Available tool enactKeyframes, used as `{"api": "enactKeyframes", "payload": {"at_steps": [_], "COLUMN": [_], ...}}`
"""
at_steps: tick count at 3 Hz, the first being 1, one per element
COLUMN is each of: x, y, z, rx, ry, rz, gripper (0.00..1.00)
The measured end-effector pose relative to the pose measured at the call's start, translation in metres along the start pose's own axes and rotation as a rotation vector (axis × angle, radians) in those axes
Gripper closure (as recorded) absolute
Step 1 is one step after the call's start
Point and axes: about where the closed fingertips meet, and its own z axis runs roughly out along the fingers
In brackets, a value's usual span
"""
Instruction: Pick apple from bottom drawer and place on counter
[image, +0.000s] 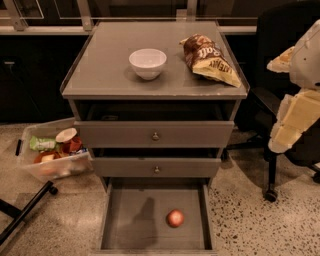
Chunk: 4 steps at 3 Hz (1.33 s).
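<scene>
The apple (175, 218), small, round and reddish, lies on the flat grey floor of the open bottom drawer (130, 225), right of its middle. The counter (100, 70) is the grey cabinet top above the drawers. My arm, white and cream, hangs at the right edge of the view. Its lower end with the gripper (281, 142) is beside the cabinet above the height of the counter, well above and to the right of the apple. It holds nothing that I can see.
A white bowl (147, 62) and a brown-and-yellow chip bag (210, 59) sit on the counter. Two partly open drawer fronts with round knobs (155, 135) are above the open drawer. A clear bin of snacks (52, 155) stands on the floor at left. A black chair (280, 100) is at right.
</scene>
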Motion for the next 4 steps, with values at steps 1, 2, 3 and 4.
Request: {"api": "enactKeyframes", "payload": {"at_steps": [1, 2, 3, 4], "x": [0.013, 0.03, 0.038, 0.035], "y": [0.008, 0.032, 0.068, 0.073], "z": [0.04, 0.105, 0.174, 0.243], "rx": [-0.026, -0.056, -0.071, -0.028], "ry": [-0.11, -0.273, -0.459, -0.619], "rz": [0.0, 0.008, 0.063, 0.088], "gripper": [0.0, 0.0, 0.0, 0.0]}}
